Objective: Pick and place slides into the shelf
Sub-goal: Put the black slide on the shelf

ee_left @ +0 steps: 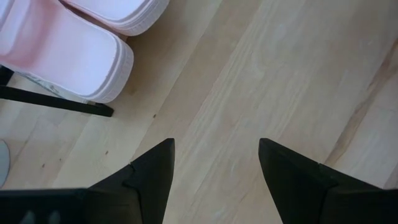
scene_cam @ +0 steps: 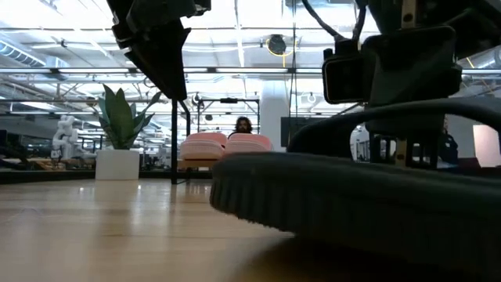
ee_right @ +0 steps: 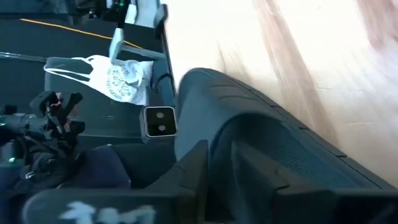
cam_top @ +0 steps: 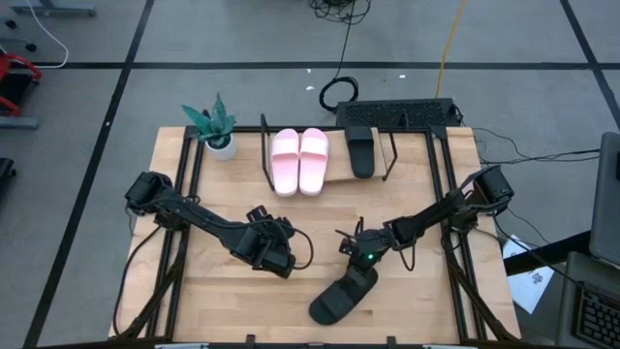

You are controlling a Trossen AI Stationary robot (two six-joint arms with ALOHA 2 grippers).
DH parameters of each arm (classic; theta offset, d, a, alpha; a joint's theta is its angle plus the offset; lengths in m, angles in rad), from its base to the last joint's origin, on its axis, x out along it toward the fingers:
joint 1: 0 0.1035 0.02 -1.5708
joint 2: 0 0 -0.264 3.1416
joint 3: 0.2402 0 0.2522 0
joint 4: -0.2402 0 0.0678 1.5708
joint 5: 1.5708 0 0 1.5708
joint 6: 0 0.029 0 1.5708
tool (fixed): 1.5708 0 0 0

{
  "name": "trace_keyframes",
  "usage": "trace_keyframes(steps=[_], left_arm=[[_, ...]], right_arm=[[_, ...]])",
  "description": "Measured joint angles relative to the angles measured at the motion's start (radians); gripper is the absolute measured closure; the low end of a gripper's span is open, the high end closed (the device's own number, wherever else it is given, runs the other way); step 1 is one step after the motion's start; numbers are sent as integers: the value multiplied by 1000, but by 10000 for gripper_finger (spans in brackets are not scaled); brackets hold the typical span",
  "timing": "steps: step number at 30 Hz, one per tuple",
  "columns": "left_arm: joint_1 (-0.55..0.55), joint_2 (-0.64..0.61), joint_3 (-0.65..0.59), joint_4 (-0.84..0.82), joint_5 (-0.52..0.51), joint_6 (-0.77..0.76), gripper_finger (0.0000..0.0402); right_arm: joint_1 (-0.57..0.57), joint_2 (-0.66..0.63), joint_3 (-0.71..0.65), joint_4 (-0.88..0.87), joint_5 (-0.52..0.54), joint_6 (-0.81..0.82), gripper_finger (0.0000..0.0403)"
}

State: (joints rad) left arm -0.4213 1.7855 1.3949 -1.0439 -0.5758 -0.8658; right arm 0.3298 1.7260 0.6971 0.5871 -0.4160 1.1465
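Risk: black slide [cam_top: 341, 297], pinched by right gripper [cam_top: 363, 264] at strap, could twist loose mid-lift toward shelf [cam_top: 341, 179], twelve o'clock; left gripper [cam_top: 276, 260] spread, idle.

Matt, perhaps rubbery black slide [cam_top: 341, 296] on smooth wooden table [cam_top: 436, 291].

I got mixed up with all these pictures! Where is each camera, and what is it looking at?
High view: above, looking down; both arms, shelf, pink slides.
Low view: at tabletop height, looking across at the black slide; arms hang in from above.
Left wrist view: on the left arm, facing the table; left gripper fingers apart.
Right wrist view: on the right arm; right gripper on the black slide.
Shared: pink slides in three views.
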Motion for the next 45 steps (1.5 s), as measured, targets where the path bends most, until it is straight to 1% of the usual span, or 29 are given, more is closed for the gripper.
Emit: trace_keyframes(steps=[3,6,9,17,21,24,29,35,37,41,45], left_arm=[[-4,0,0,0,0,0,165],[-10,0,0,0,0,0,165],[-19,0,0,0,0,-1,165],[-40,0,0,0,0,-12,165],[-40,0,0,0,0,-12,165],[-39,0,-1,0,-1,-11,165],[-38,0,-1,0,-9,-11,165],[-38,0,-1,0,-9,-20,165],[-38,0,-1,0,-9,-27,165],[-38,0,-1,0,-10,-27,165],[-38,0,-1,0,-12,-22,165]], right_arm=[[2,0,0,36,-4,-8,354],[3,0,0,32,-7,-10,350],[2,0,0,0,-31,-7,324],[8,-1,-1,-6,-34,26,229],[43,-1,-1,30,-33,71,203],[70,-2,-1,11,-23,101,201],[85,-1,-1,16,-5,133,211],[85,-1,-1,74,-5,176,226],[85,-3,-1,102,-22,181,232],[85,-24,-1,100,-53,212,241],[88,-55,-1,97,-50,241,244]])
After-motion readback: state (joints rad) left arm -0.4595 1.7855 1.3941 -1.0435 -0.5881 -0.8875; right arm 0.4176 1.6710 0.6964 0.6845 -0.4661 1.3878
